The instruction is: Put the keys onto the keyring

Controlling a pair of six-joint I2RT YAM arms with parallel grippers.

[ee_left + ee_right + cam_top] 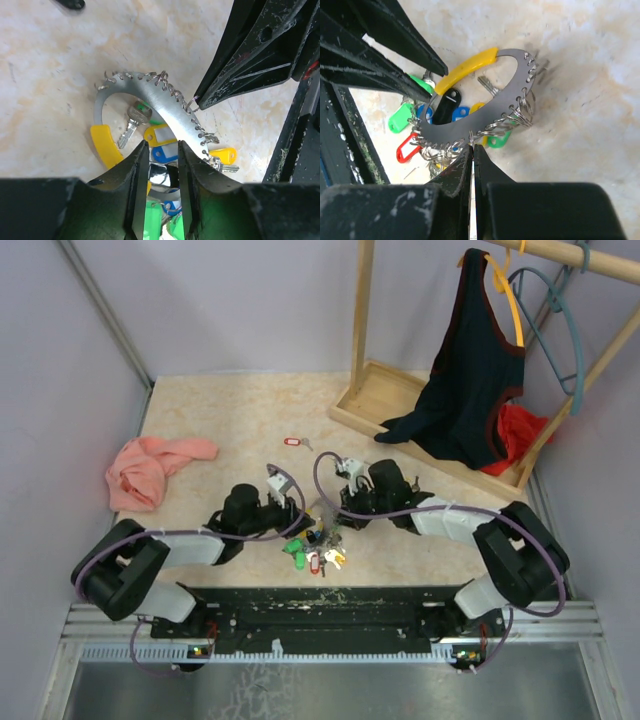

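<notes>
Nearest the lens, the left gripper [161, 185] is seen with jaws set narrow, part open around the yellow-sleeved end of the keyring [152, 95]. That ring is tilted over the table [45, 75], between both arms, with tagged keys [162, 135] hung from its small wire loops [172, 92]. At right, the right gripper [472, 150] is fully closed, tips touching the ring's edge; whether a loop is pinched cannot be told. One red-tagged key [293, 441] is noted lying apart.
</notes>
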